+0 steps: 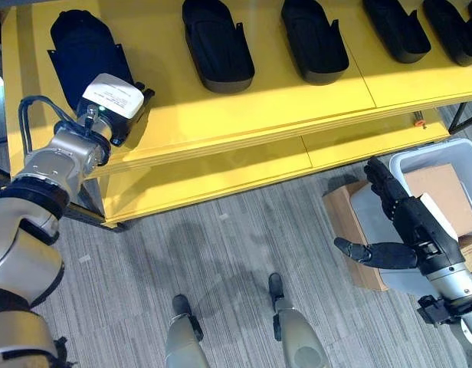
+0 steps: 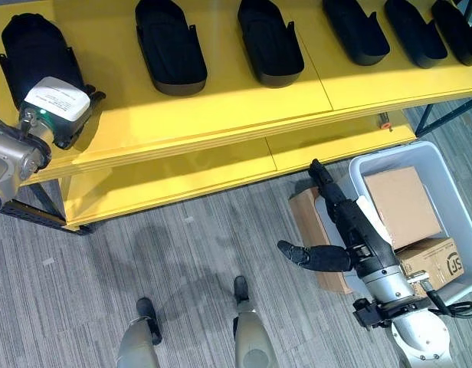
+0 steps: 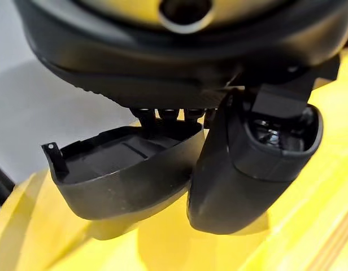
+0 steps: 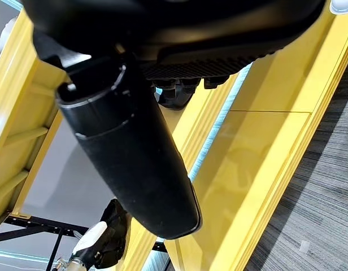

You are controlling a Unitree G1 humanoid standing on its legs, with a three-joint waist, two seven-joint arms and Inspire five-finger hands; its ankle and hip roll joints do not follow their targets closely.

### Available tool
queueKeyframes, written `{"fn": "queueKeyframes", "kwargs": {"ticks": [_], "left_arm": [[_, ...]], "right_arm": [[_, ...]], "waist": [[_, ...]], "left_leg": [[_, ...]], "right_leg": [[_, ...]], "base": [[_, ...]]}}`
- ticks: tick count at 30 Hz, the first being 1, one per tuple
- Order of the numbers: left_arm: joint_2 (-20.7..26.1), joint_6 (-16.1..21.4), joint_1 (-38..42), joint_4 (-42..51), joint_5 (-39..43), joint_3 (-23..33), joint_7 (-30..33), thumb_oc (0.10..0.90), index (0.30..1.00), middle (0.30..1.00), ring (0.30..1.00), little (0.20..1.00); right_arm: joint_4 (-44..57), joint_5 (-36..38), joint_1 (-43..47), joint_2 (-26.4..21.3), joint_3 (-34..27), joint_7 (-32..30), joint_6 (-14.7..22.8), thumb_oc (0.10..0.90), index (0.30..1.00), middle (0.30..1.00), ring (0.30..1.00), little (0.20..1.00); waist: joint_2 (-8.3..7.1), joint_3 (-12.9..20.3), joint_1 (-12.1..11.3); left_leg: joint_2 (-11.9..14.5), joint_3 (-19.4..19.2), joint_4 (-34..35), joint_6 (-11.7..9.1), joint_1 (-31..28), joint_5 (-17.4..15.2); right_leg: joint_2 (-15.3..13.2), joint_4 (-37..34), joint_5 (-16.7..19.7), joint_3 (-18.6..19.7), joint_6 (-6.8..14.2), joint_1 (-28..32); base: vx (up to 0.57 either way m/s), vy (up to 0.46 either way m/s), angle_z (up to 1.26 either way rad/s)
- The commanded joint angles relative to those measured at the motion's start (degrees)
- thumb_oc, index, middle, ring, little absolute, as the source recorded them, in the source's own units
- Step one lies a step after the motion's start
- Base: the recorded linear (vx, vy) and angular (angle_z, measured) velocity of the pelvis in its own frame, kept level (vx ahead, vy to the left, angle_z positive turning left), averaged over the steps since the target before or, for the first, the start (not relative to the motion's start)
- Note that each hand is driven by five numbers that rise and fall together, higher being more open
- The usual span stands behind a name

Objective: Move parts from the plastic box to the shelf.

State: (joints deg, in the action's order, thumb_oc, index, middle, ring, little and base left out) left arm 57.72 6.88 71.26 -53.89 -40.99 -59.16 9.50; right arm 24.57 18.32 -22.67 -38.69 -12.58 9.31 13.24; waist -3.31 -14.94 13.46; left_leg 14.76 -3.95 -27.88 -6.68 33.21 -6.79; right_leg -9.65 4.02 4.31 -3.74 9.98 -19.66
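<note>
The left hand (image 1: 113, 107) is open at a black part (image 1: 83, 47) on the yellow shelf (image 1: 244, 115), while the open, empty right hand (image 2: 351, 230) hangs beside the plastic box (image 2: 450, 192)

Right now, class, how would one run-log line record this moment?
left hand: on black plastic shell part, yellow shelf | right hand: open, empty, beside grey plastic box | cardboard boxes inside
</note>
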Motion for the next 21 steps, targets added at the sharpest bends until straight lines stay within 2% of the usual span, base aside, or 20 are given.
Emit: {"fn": "queueKeyframes", "kwargs": {"ticks": [1,12,20,21], "left_arm": [[7.6,-1.4,6.2,-0.6,-2.4,-0.2,2.7,0.900,1.000,1.000,1.000,1.000],[10.9,-1.0,7.2,0.6,-4.3,-2.3,3.8,0.900,1.000,1.000,1.000,1.000],[11.3,-1.6,6.6,0.4,-2.6,0.4,5.1,0.900,1.000,1.000,1.000,1.000],[11.3,-1.9,6.4,0.2,-0.6,2.0,5.8,0.900,1.000,1.000,1.000,1.000]], "right_arm": [[6.2,4.3,2.5,-2.8,-8.8,-2.3,6.3,0.900,1.000,1.000,1.000,1.000],[6.2,4.8,1.9,-3.2,-9.5,-2.3,7.0,0.900,1.000,1.000,1.000,1.000],[6.3,4.5,1.9,-3.2,-9.4,-2.6,7.3,0.900,1.000,1.000,1.000,1.000],[6.5,4.4,1.8,-3.2,-9.2,-2.6,7.3,0.900,1.000,1.000,1.000,1.000]], "waist": [[-0.07,1.8,-0.7],[0.19,1.8,-0.8],[0.15,1.8,-1.0],[0.09,1.7,-1.0]], "left_leg": [[1.0,-0.4,-1.1,1.7,1.3,-0.6],[0.9,-0.5,-1.6,1.8,1.8,-0.9],[0.8,-0.5,-1.9,1.8,2.0,-1.0],[0.8,-0.5,-2.1,1.8,2.2,-1.0]], "right_leg": [[-2.1,4.2,-9.5,-1.8,1.2,8.5],[-2.3,4.0,-9.3,-1.9,1.3,8.6],[-2.3,4.0,-9.4,-1.9,1.3,8.5],[-2.3,4.1,-9.5,-1.8,1.2,8.4]], "base": [[0.00,0.000,0.00],[0.00,0.000,0.00],[0.00,0.000,0.00],[0.00,0.000,0.00]]}}
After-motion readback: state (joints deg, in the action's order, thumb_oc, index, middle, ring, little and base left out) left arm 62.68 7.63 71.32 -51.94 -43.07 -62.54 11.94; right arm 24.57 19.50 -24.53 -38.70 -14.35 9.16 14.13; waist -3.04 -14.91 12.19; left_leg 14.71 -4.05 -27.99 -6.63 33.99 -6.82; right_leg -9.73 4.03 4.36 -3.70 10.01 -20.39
